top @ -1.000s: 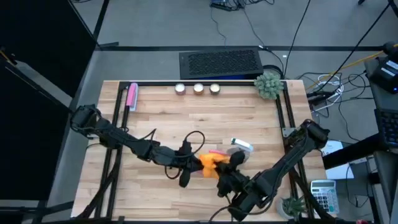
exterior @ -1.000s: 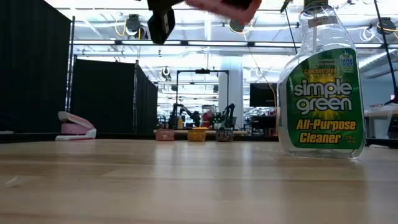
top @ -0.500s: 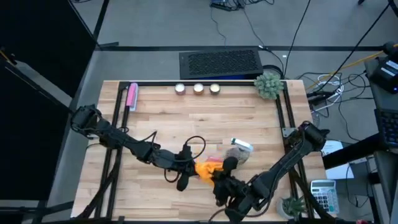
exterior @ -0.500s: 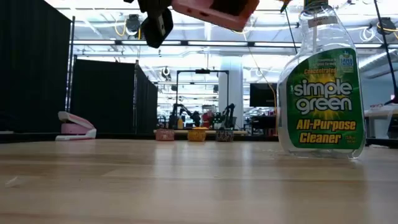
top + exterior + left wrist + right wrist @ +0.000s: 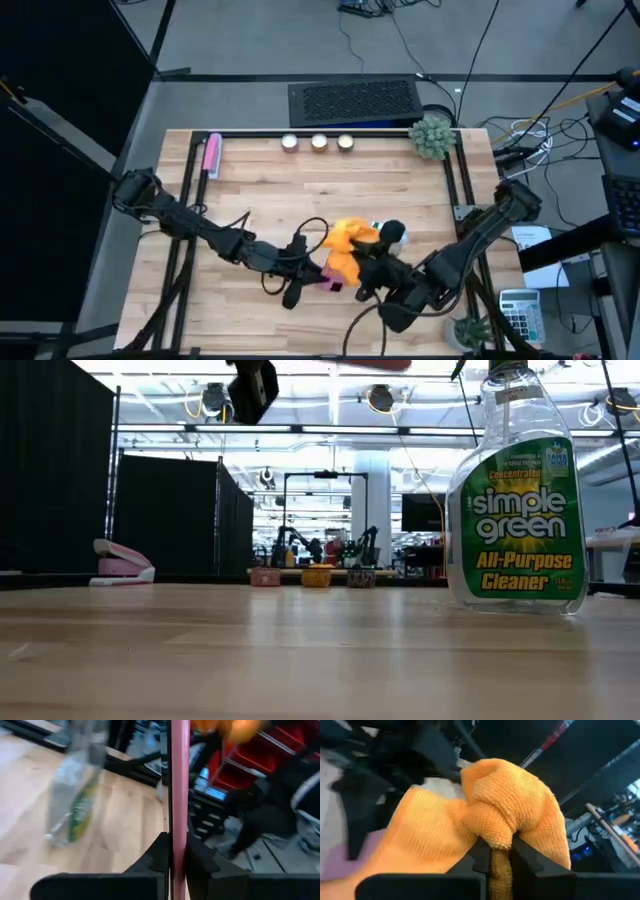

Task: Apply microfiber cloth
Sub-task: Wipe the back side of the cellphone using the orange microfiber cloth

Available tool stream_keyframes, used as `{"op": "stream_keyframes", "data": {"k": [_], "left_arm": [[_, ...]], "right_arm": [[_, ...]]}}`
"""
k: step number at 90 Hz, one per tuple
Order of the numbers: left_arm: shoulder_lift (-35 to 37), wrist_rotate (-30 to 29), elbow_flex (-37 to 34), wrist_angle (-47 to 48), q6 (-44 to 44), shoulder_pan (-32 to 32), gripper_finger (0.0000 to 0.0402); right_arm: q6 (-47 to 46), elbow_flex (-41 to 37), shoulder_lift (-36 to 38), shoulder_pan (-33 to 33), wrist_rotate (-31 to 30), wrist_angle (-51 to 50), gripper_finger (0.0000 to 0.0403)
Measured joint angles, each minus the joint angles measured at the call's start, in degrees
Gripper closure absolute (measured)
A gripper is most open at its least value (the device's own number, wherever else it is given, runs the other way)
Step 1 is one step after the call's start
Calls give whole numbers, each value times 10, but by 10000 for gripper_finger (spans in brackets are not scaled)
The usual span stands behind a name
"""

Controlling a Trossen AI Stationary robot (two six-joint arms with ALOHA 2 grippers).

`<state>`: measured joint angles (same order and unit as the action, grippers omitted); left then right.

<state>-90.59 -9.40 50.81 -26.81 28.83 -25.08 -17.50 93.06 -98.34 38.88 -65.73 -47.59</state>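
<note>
Two grippers meet mid-table: the left gripper (image 5: 177, 852) pinches a pink flat thing (image 5: 178, 780), the right gripper (image 5: 495, 852) the microfiber cloth (image 5: 347, 246), just beside the spray bottle (image 5: 518, 495).

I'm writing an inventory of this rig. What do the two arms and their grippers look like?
Both arms are dark, near black, built of jointed segments. A thin black cable loops loosely beside the left arm near its gripper. The left gripper and right gripper each have two dark, angular fingers. The right arm looks the same. No markings are legible.
</note>
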Motion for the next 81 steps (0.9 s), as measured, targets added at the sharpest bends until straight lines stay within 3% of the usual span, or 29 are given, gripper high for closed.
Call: {"op": "stream_keyframes", "data": {"k": [14,42,62,81], "left_arm": [[-3,9,-2,15,-7,-1,386],[-1,-25,0,-2,-6,13,386],[-1,-21,0,-53,-6,23,386],[-1,-19,-1,-79,7,22,386]], "right_arm": [[-34,0,-42,36,4,5,384],[14,32,-42,128,-105,52,382],[-39,33,-84,98,-43,62,382],[-13,32,-142,39,-48,62,382]]}}
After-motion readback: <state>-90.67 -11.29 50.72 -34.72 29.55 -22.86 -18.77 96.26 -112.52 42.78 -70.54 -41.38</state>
